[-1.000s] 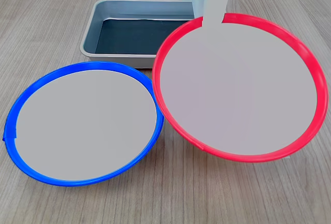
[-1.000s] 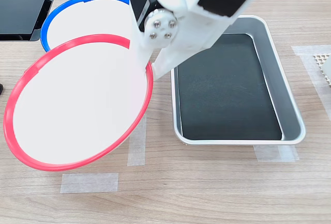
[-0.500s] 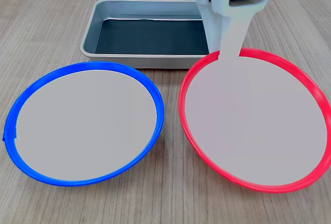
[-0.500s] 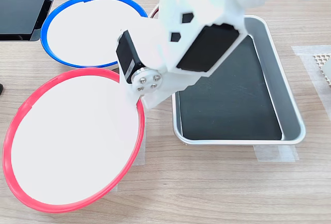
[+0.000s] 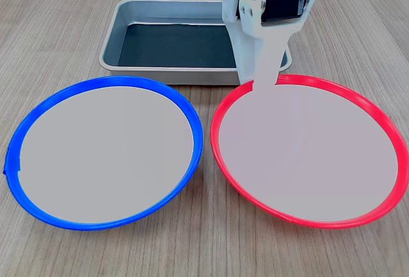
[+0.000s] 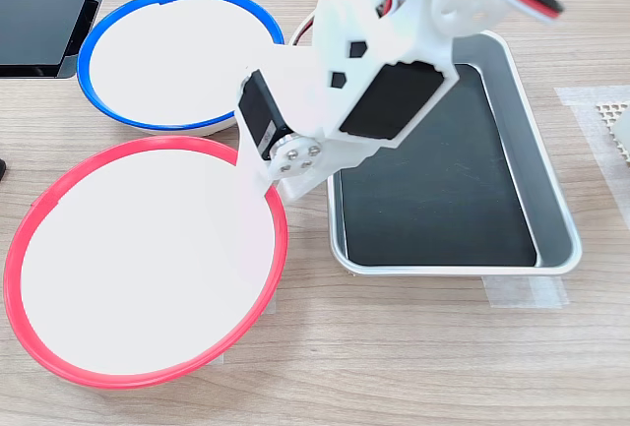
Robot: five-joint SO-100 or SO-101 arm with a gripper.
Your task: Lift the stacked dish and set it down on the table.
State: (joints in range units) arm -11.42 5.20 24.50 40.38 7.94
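Observation:
The stacked dish (image 5: 307, 155) (image 6: 138, 259), red-rimmed with a pale grey centre, lies low and nearly level on the table (image 5: 64, 27) (image 6: 394, 347), apart from the blue-rimmed plate (image 5: 102, 149) (image 6: 167, 57). My gripper (image 5: 261, 84) (image 6: 258, 190) reaches down to the dish's rim on the side nearest the tray and is shut on it. One white finger lies over the inside of the dish; the other is hidden under the rim.
A grey rectangular tray (image 5: 115, 34) (image 6: 566, 239) with a dark bottom stands just behind the dish, under the arm. Pale tape (image 6: 512, 291) marks the tabletop. A dark flat object (image 6: 44, 13) sits at the second exterior view's top left.
The red dish was held tilted, overlapping the blue plate. It has come down and away from the blue plate, and now sits level beside it, the gripper still at its rim.

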